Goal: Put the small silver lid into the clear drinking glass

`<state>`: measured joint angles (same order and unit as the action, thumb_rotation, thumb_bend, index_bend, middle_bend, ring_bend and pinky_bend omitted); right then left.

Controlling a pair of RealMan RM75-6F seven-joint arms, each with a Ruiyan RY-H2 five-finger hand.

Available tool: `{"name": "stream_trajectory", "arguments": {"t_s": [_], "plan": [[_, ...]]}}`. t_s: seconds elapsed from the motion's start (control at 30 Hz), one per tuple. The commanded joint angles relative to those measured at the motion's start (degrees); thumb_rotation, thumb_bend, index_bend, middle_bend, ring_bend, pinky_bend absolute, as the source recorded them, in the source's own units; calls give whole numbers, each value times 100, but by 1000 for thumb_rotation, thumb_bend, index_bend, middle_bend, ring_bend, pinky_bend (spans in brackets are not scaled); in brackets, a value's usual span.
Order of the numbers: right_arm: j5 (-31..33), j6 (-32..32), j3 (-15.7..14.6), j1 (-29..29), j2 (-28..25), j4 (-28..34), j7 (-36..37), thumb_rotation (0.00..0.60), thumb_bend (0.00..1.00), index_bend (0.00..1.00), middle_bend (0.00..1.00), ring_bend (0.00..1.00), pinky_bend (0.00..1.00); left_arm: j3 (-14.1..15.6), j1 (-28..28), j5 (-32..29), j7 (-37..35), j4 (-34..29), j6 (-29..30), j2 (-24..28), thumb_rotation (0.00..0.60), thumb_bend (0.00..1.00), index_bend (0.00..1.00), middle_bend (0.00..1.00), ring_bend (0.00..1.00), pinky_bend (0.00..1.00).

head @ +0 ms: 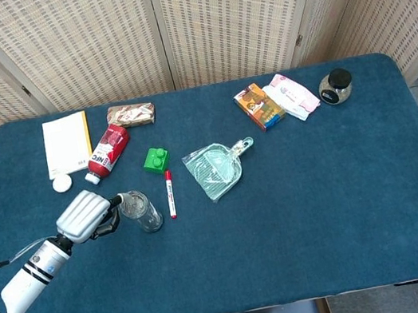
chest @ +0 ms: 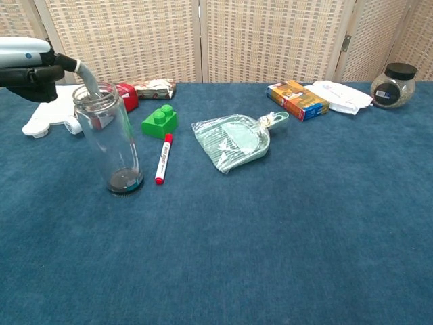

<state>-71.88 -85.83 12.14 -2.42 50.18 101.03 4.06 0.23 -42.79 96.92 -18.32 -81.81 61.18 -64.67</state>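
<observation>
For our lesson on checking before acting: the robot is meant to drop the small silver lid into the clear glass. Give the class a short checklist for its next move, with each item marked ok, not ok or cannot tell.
1. Glass standing upright on the table, mouth open: ok.
2. Left hand close beside the glass rim: ok.
3. A finger reaching over the mouth of the glass: ok.
4. Lid held in the fingers or already inside the glass: cannot tell; no silver lid shows clearly in either view.
5. Marker and green block apart from the glass: ok.
6. Right hand out of the way: ok, it appears in neither view.
</observation>
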Motion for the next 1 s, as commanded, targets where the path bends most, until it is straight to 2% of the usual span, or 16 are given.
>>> {"name": "stream_trajectory", "arguments": {"t_s": [0.03,0.23,0.63,0.77,0.87,1.0], "plan": [[0,-3,-4,7,0,-1,6,600,157,262,264,230,334,8,1,14,15,-12,10,1,0,738,330,1000,1000,1000],[12,-26,-15,31,13,-12,5,600,156,262,264,230,334,-10,0,-29,71,-29,5,-5,0,737,331,1000,1000,1000],[23,18,-32,35,6,-23,22,600,157,262,264,232,334,-284,162,-297,-63,37,457,-37,0,736,320,1000,1000,1000],[25,51,-42,28,6,-26,25,600,156,262,264,232,334,-446,273,-623,153,67,543,-104,0,733,294,1000,997,1000],[10,90,-59,18,4,-33,31,600,156,262,264,232,334,-566,385,-994,468,5,521,-113,0,733,269,994,959,1000],[-20,140,-79,2,4,-55,60,600,156,262,264,232,334,-675,498,-1452,830,-156,409,-56,0,700,251,909,868,1000]]}}
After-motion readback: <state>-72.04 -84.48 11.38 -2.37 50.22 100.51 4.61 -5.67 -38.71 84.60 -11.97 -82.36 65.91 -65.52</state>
